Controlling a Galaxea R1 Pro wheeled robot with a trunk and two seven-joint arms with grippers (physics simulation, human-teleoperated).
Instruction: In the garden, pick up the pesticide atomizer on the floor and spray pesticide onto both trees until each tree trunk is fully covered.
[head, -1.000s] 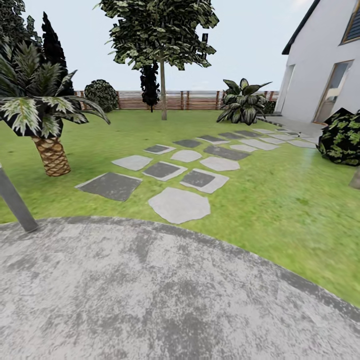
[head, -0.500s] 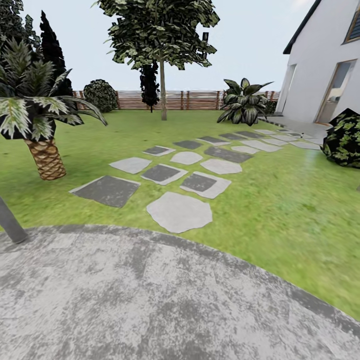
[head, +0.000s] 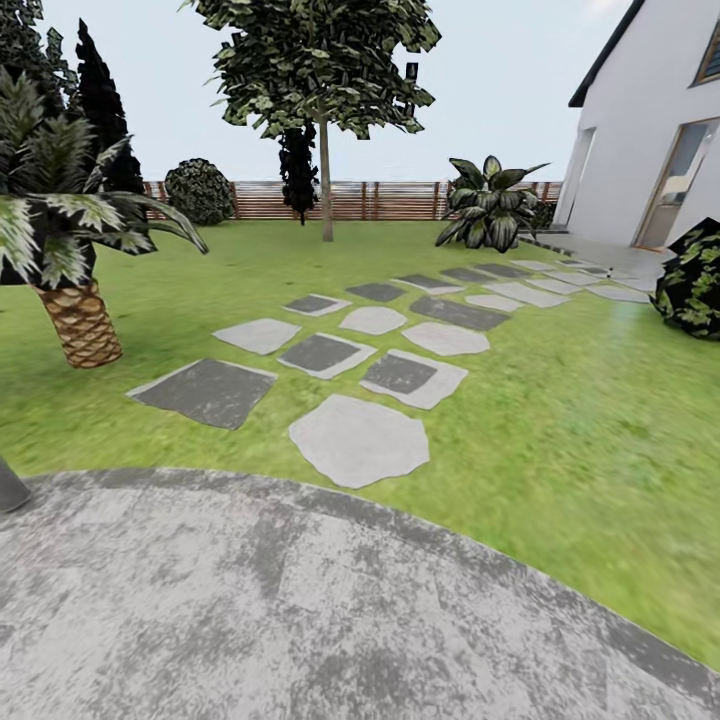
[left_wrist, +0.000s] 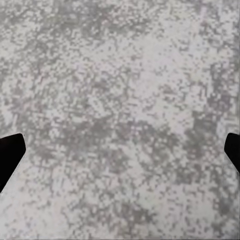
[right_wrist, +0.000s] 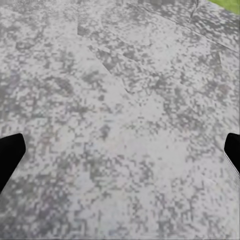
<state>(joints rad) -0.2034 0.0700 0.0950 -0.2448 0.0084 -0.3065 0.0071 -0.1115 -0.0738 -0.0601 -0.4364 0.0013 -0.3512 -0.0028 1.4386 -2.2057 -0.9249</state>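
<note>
Head view: house (head: 640, 130) cut by right edge, roof and door only in part. Bush (head: 692, 280) at right cut by same edge. Palm (head: 62, 240) cut at left, fronds run off frame. Grey post stub (head: 10, 490) at left edge, rest out of frame. Tree (head: 325, 70) crown clipped at top. Far stepping stones (head: 590, 270) too small/blurred to separate. Grass (head: 580, 450) blurred.

Wrist views: left gripper (left_wrist: 120, 155) and right gripper (right_wrist: 120, 155) fingertips cut by frame sides, only dark corners seen; wide apart over paving (left_wrist: 120, 100).
</note>
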